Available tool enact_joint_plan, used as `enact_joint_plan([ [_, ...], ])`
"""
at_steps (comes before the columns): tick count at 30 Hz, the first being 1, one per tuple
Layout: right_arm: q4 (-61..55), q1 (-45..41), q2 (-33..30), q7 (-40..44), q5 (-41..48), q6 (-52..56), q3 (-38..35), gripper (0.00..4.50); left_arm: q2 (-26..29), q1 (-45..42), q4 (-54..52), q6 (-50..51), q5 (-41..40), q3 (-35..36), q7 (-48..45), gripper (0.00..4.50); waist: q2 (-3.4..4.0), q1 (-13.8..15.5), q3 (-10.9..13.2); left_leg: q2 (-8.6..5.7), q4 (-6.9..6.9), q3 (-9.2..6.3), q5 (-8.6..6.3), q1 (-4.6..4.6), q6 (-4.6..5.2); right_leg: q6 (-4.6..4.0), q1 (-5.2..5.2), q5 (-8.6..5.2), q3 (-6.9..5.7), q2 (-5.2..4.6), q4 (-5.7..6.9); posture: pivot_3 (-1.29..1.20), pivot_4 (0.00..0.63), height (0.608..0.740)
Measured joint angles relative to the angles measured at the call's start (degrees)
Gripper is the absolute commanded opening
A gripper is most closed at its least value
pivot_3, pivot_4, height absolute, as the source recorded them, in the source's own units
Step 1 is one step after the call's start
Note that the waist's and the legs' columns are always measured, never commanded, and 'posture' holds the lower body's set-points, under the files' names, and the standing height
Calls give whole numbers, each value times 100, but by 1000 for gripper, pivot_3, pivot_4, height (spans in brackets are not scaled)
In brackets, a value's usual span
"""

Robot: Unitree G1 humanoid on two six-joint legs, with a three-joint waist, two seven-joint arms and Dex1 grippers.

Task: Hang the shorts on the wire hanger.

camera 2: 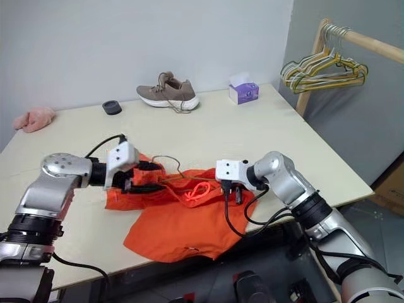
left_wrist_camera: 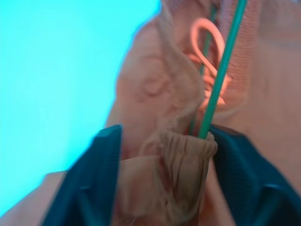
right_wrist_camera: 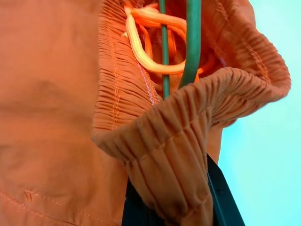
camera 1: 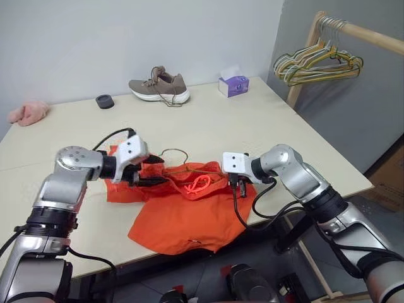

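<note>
Best to treat this as a threading step: keep the gathered waistband stretched between the two grippers so the wire hanger [right_wrist_camera: 192,42] can seat inside the shorts [camera 1: 189,211] rather than slide off the fabric. Worth holding the right-hand pinch firm and low while regripping on the left, since a slack waistband would let the thin green wire slip back out. Also wise to lift only slightly, keeping most of the cloth resting on the tabletop [camera 1: 265,126] so the weight does not drag the band off the wire.

Right gripper [camera 1: 236,183] closed tight on the elastic waistband, a fold of orange fabric bunched between its black fingers [right_wrist_camera: 221,197], with the green wire and the orange drawstring loop just beyond the pinched fold, inside the waist opening. Left gripper [camera 1: 146,175] spread fairly wide, fingers [left_wrist_camera: 94,183] standing on either side of a gathered wad of waistband; cannot tell whether still pressing it or merely flanking it. Green wire running right beside that wad, touching its top edge near one finger.

Shorts lying near the front edge of the tabletop, roughly midway along it, one leg hanging over that edge. Hanger mostly buried in the waist, its hook poking out toward the table's middle.
</note>
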Motion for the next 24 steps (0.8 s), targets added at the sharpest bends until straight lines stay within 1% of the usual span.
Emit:
enact_joint_plan([
  [3, -22, 98, -64, -12, 218, 427, -309, 0, 523, -10, 164, 434, -369, 515, -199, 3300, 0, -4, 0, -1, 0, 0, 0, 0, 0, 0, -1, 0, 0, 0, 0, -223, 8, 740],
  [5, -21, 133, -98, -50, 336, 684, -451, 0, 709, -16, 270, 457, -473, 779, -188, 3300, 4, 14, -2, -5, 0, 2, 0, 1, 0, 0, 2, 0, 1, -5, 0, -223, 8, 740],
  [11, -113, 214, -223, -234, 664, 1241, -897, 0, 778, -10, 1010, 398, -475, 1122, 115, 3300, 3, 50, -3, -6, 6, -1, 0, 0, 0, 4, 3, 3, -1, -5, 0, -224, 12, 740],
  [13, -233, 383, -428, -413, 700, 1314, -1132, 0, 797, 101, 1109, 468, -574, 1352, 194, 3300, 3, 52, -3, -7, 4, 0, 0, -3, 0, 4, 1, 2, 0, -8, -5, -229, 15, 740],
  [14, -294, 511, -559, -529, 729, 1382, -1319, 0, 788, 253, 998, 607, -717, 1505, 230, 3300, 3, 55, -3, -8, 3, 3, 0, -5, 0, 4, 0, 2, 0, -10, -11, -231, 18, 740],
  [16, -346, 672, -685, -739, 813, 1673, -1693, 0, 624, 457, 648, 861, -950, 1642, 327, 3300, 4, 80, -2, -11, 2, 5, -1, -13, 0, 4, -1, 2, 2, -16, -16, -237, 24, 740],
  [18, -630, 846, -684, -1000, 1045, 2224, -2206, 0, 207, 688, -80, 1123, -1241, 1635, 492, 3300, 4, 127, -2, -14, 4, 5, -1, -16, 0, 5, -1, 2, 4, -20, -17, -249, 30, 740],
  [20, -980, 1020, -726, -1193, 1256, 2676, -2597, 0, -137, 834, -659, 1313, -1422, 1489, 654, 3300, 4, 171, -1, -12, 4, 6, -1, -17, 0, 6, -3, 3, 4, -16, -17, -281, 40, 740],
  [22, -1360, 1372, -912, -1391, 1417, 3118, -3072, 0, -516, 845, -1202, 1475, -1601, 1354, 895, 3300, 4, 230, -1, -12, 10, 5, -1, -20, 0, 6, -2, 3, 2, -14, -16, -281, 40, 740],
  [24, -1557, 1660, -1042, -1596, 1533, 3461, -3401, 0, -753, 832, -1575, 1620, -1740, 1274, 1123, 3300, 5, 244, 0, -12, 13, 12, -1, -19, 1, 9, -2, 5, 7, -13, -15, -305, 46, 740],
])
